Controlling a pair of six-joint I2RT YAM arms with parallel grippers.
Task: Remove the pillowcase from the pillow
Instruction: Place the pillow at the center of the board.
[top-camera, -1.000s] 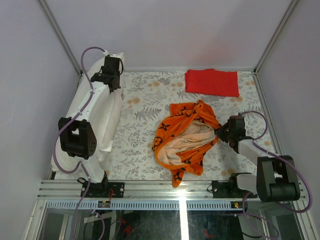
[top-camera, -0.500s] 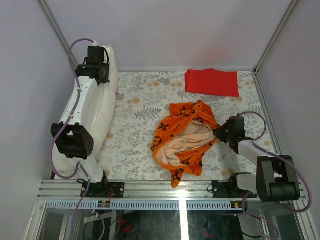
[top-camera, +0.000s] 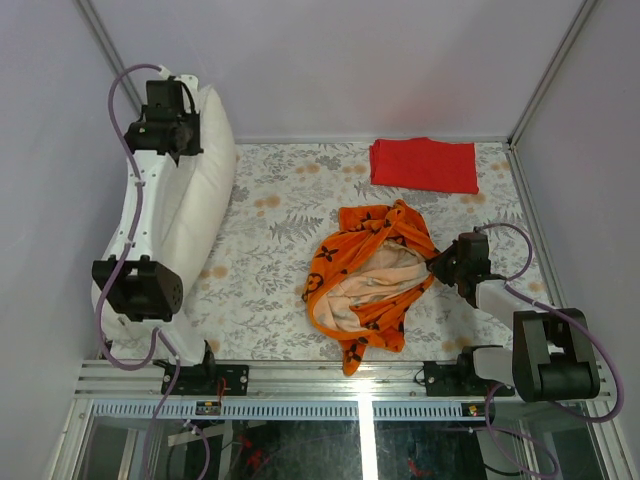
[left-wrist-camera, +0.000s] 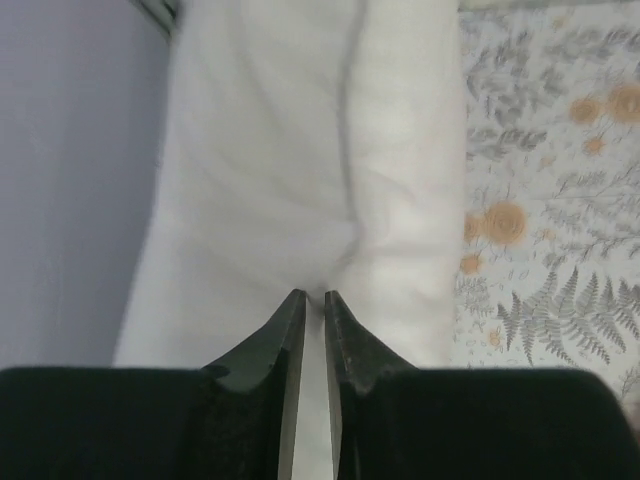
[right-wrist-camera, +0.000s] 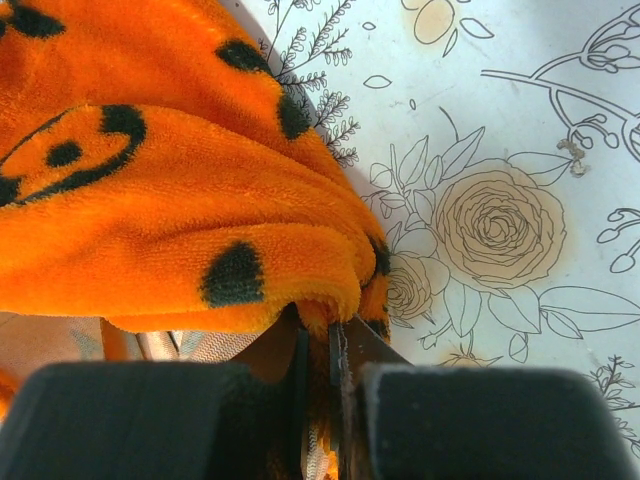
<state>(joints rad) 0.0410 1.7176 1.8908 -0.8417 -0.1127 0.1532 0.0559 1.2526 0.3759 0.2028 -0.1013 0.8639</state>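
Floral table covering (top-camera: 265, 290) beneath crumpled pillowcase (top-camera: 350, 255), its edge pinched by right gripper (right-wrist-camera: 318, 338). Above pillow (top-camera: 207, 190), left gripper (left-wrist-camera: 312, 300) barely parted; hold unclear.

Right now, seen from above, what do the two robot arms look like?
Both arms are slim white tubes with chunky black joint housings. The left arm and right arm each carry a looping pale purple cable. The left gripper and right gripper each end in two dark, flat, pointed fingers on a black block.
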